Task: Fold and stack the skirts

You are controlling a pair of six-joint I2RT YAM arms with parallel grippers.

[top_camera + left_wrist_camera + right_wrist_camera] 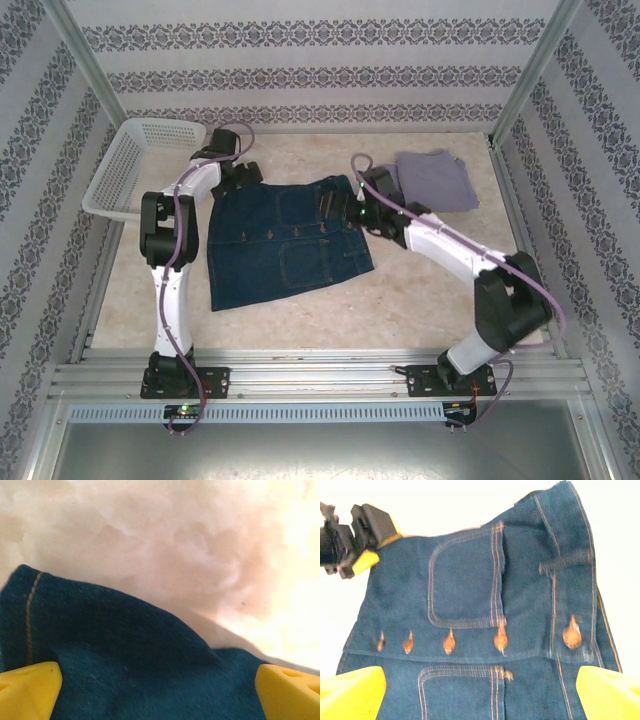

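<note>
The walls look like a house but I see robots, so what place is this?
Probably a robot practice booth, not a real home: patterned wallpaper panels in a metal frame, left arm and right arm bolted to a rail, and a denim skirt on the table.

Mid-frame on the table (420,290), the denim skirt (285,240), with the left gripper (238,175) at its upper-left corner and the right gripper (342,203) over its upper-right edge. Upper right of the frame, just beside the right gripper, a second skirt (440,180) on the table. Upper left, the basket (150,128) at the table's corner, left of the left gripper.
</note>
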